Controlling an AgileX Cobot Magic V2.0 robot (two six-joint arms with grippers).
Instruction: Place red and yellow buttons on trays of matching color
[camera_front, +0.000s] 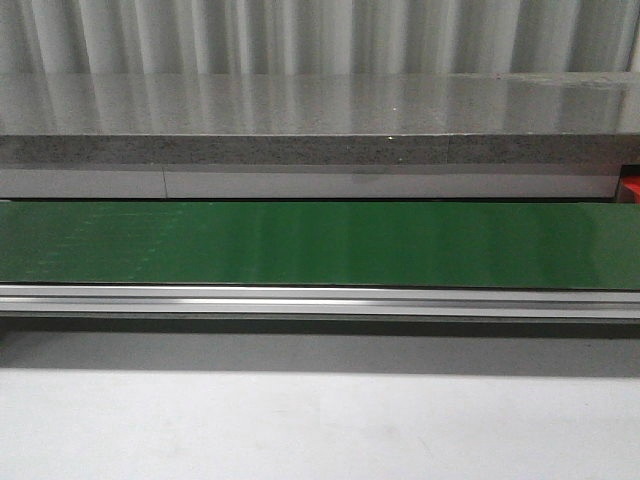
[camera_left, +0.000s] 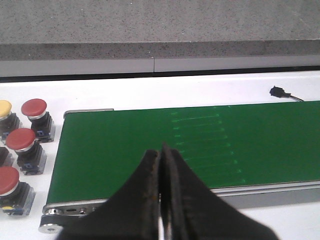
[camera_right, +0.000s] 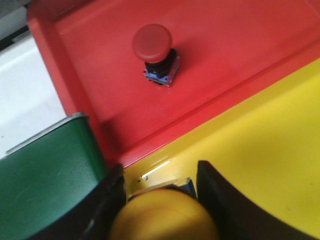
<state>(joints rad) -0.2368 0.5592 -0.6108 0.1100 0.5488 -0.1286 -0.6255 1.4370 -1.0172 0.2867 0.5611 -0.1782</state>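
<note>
The right gripper grips a yellow button between its fingers, over the yellow tray near the edge it shares with the red tray. Setting it down gently inside that edge, upright, looks the best move. Farther on, a red button stands in the red tray. The left gripper is clenched, empty, above the green conveyor belt; more red buttons wait beyond the belt's end.
</note>
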